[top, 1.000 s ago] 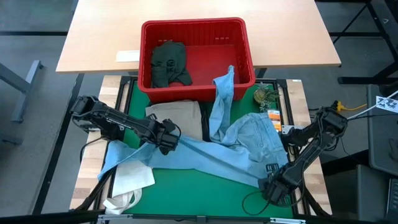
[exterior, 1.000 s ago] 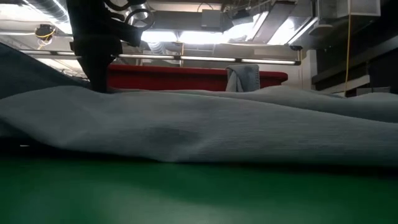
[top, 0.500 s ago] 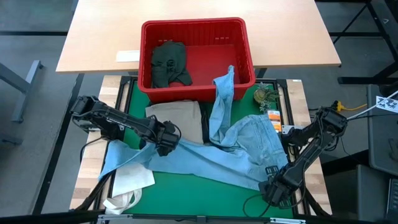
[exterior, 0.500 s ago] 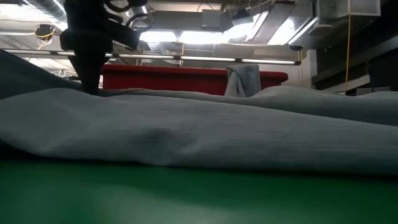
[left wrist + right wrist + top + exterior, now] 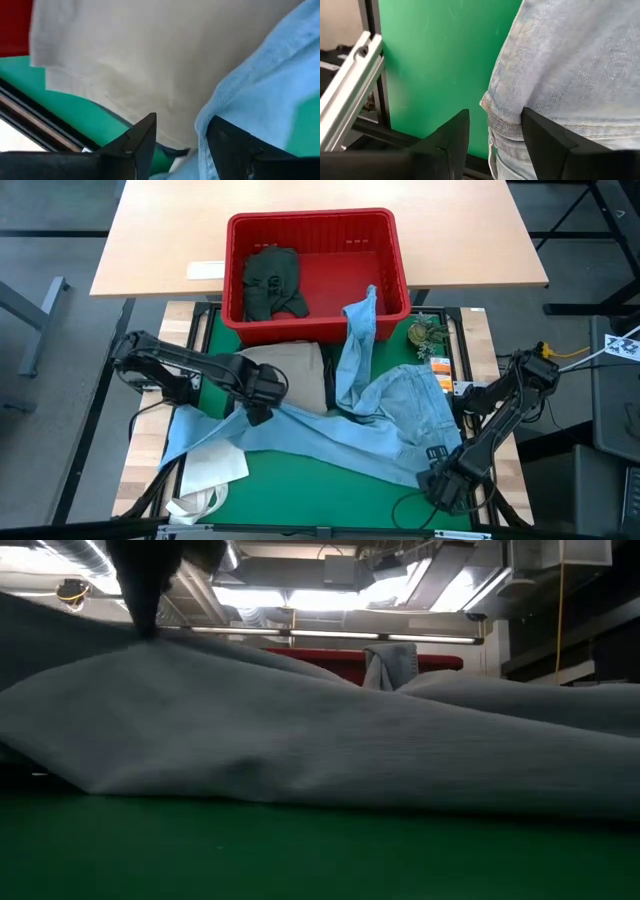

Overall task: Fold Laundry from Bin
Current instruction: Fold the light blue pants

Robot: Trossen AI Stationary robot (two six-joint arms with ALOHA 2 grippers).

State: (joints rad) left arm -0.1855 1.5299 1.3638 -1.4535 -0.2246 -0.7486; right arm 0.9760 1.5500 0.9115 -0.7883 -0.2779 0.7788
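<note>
From my overhead feed, the left gripper (image 5: 262, 393) sits at about nine o'clock from the middle of the green mat (image 5: 330, 490), over the spot where the light blue jeans (image 5: 400, 415) meet the khaki trousers (image 5: 285, 365). In its wrist feed I see its fingers (image 5: 140, 137) spread apart with a hem of the blue denim lying against the inner side of one; I think the cloth is only resting there and not pinched, but the angle is too poor for me to be sure. Below it, toward seven o'clock, a white tote bag (image 5: 210, 470) lies partly under the denim. The red bin (image 5: 315, 230) stands at twelve o'clock on the wooden table (image 5: 150, 240), with a dark green piece (image 5: 272, 282) bunched in its nine o'clock end and one leg of the jeans draped over its near rim. The rest of the jeans are spread across the mat from nine to four o'clock, and in the level feed they fill most of my view as a long grey-blue ridge. The right gripper (image 5: 440, 485) is low at about five o'clock on the mat's edge; its wrist feed shows the jaws standing apart with the jeans' hem just beside one finger, nothing clamped.
</note>
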